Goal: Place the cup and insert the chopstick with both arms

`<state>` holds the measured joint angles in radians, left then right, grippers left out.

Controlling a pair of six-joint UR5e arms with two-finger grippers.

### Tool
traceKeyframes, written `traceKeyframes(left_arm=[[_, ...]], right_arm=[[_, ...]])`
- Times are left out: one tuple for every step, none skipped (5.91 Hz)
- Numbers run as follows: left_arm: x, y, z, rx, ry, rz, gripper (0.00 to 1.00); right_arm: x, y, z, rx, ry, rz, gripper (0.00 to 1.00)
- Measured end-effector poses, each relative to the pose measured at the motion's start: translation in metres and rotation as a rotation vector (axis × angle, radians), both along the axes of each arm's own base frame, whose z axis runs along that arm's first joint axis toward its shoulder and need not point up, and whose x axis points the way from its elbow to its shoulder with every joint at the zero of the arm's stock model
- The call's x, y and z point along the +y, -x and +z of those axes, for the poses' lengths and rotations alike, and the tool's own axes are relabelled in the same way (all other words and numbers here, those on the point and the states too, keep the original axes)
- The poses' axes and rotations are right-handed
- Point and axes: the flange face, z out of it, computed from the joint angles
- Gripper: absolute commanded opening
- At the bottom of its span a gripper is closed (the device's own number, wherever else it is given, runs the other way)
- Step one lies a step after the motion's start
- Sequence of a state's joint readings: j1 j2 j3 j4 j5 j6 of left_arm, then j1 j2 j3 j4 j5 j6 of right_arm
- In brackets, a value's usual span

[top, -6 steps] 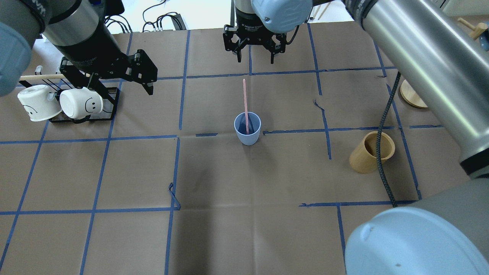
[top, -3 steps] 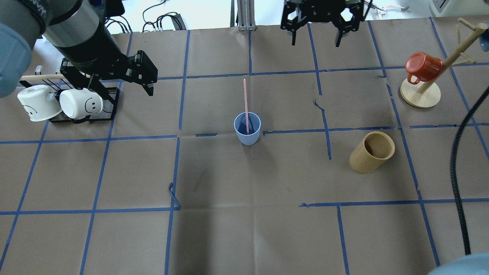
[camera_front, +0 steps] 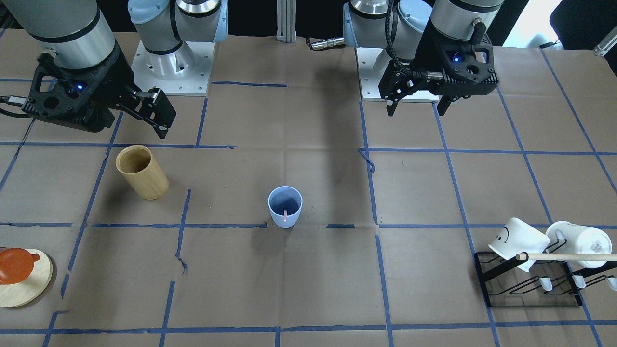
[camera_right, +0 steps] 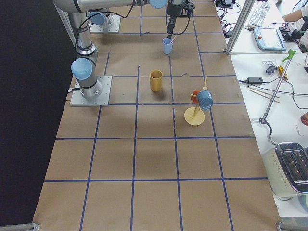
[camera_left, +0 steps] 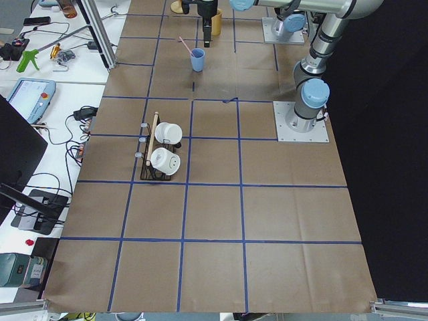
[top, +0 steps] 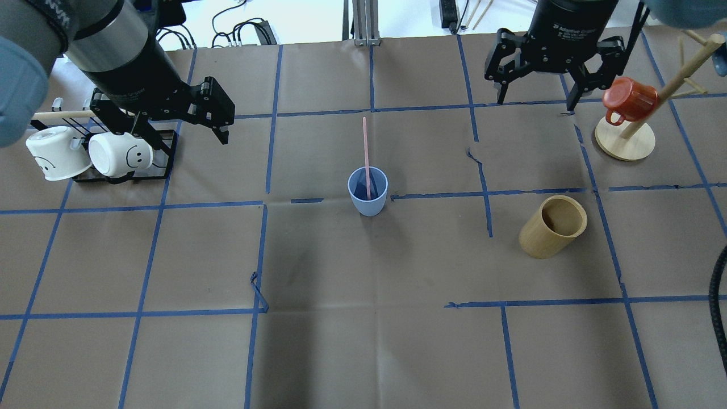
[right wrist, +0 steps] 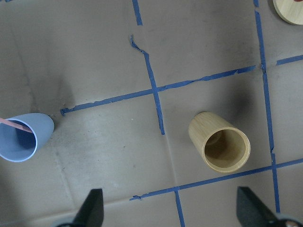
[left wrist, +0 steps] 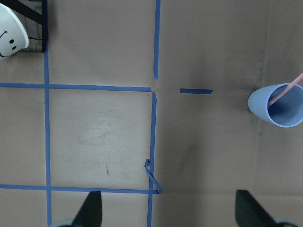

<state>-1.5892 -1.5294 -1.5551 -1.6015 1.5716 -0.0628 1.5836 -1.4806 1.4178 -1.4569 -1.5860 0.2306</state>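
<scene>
Papered table (top: 363,346), chopstick (top: 366,152) in blue cup (top: 368,205), apart from left claw (camera_front: 416,111) and right claw (top: 535,102), both released

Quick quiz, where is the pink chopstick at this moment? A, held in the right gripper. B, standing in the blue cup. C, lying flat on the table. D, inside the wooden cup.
B: the pink chopstick has its lower end inside the blue cup and leans out over its rim.
</scene>
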Motion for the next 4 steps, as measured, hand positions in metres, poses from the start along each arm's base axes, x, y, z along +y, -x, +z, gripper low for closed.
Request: traceKeyframes(left_arm=[[0.0,0.0,0.0,-0.001,0.0,0.0,0.98],[0.0,0.0,0.0,-0.001,0.0,0.0,0.98],[0.001,0.0,0.0,-0.001,0.001,-0.001,0.98],[0.001,0.0,0.0,-0.002,0.0,-0.001,0.98]], right_arm=[[0.007,0.001,-0.001,-0.001,0.007,-0.001,1.0],[0.013,0.001,-0.003,-0.004,0.006,0.029,1.0],[0.017,0.0,-0.006,-0.009,0.0,0.087,1.0],[0.019,0.0,-0.007,-0.013,0.0,0.13,1.0]])
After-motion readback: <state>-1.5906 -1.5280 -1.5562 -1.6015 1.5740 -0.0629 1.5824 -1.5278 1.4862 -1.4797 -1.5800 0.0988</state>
